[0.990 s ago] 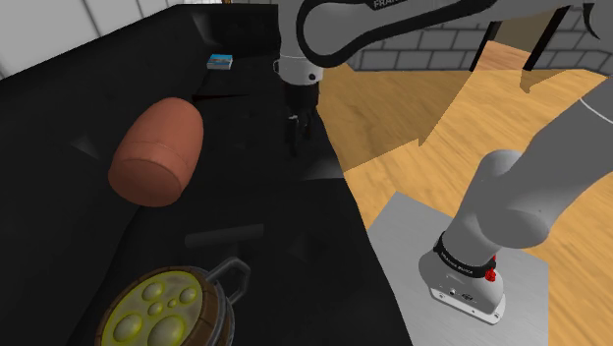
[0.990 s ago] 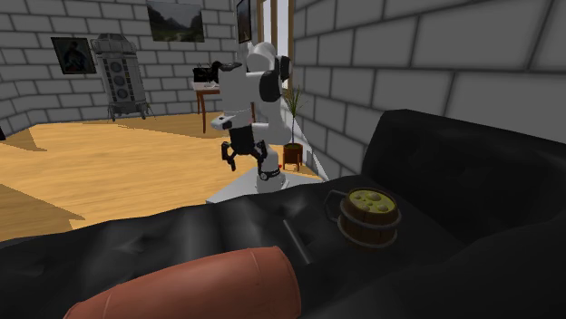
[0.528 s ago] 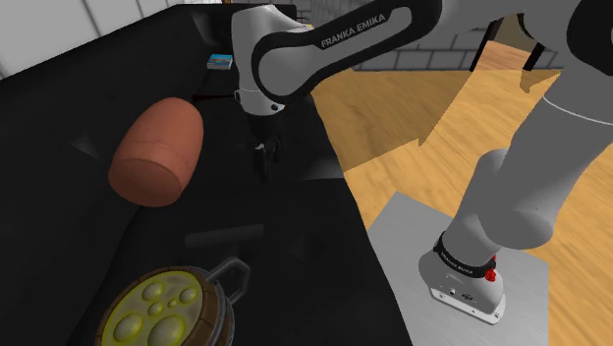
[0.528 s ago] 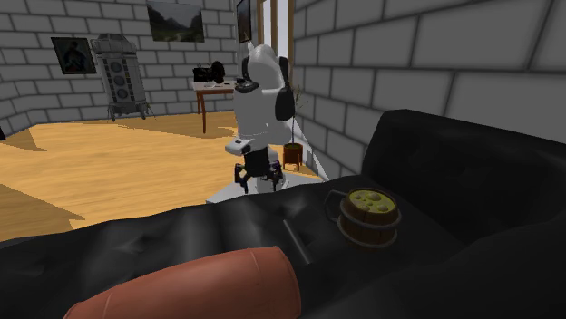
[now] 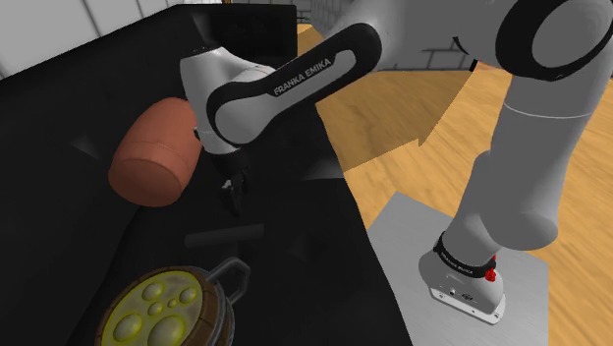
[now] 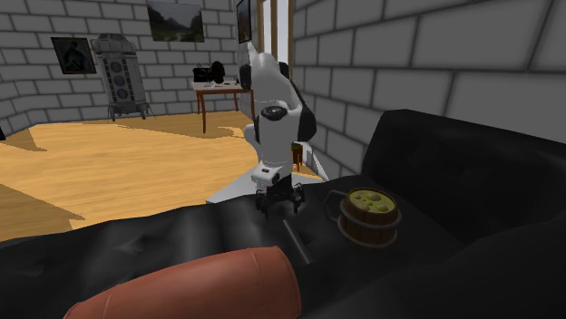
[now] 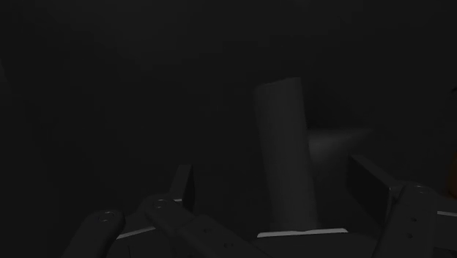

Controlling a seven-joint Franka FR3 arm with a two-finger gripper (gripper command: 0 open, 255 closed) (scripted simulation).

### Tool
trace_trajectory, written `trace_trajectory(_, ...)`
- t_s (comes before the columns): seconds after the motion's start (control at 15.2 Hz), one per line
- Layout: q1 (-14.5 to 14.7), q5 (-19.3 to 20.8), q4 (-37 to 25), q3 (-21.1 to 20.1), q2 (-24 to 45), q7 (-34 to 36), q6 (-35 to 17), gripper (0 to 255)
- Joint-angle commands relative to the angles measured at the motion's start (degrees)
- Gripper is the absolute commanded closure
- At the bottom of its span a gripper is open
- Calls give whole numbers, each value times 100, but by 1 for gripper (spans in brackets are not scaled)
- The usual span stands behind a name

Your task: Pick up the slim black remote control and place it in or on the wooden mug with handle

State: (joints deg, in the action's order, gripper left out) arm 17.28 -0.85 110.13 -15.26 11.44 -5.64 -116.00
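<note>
Hovering tool (image 5: 234, 193) — fingers spread, empty | remote (image 5: 224, 236) flat on sofa (image 5: 59, 118), between tool and mug (image 5: 172, 305) | probably light, stiff, slick — pinch across narrow width, mid-length; edges unclear in dim wrist view

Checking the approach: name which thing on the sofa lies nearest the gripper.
The remote: it lies just ahead of the gripper, while the mug and the cushion sit farther off.

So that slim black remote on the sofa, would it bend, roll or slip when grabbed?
Probably stiff: the remote reads as a straight, flat bar, so it should neither sag nor roll. Likely light, being so slim. It lies flat on the sofa, which looks cushioned, so the open gripper may find little side to pinch.
</note>
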Motion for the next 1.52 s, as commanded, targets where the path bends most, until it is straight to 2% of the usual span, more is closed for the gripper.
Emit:
trace_trajectory(0.0,134,128,-257,-76,360,18,-56,0)
trace_trajectory(0.13,273,258,-543,-134,718,31,-75,0)
trace_trajectory(0.66,308,326,-229,-108,934,76,-599,0)
trace_trajectory(1.19,308,327,-231,-108,935,77,-598,0)
trace_trajectory(1.25,308,327,-231,-108,935,77,-598,255)
trace_trajectory(1.45,309,329,-238,-107,942,77,-598,255)
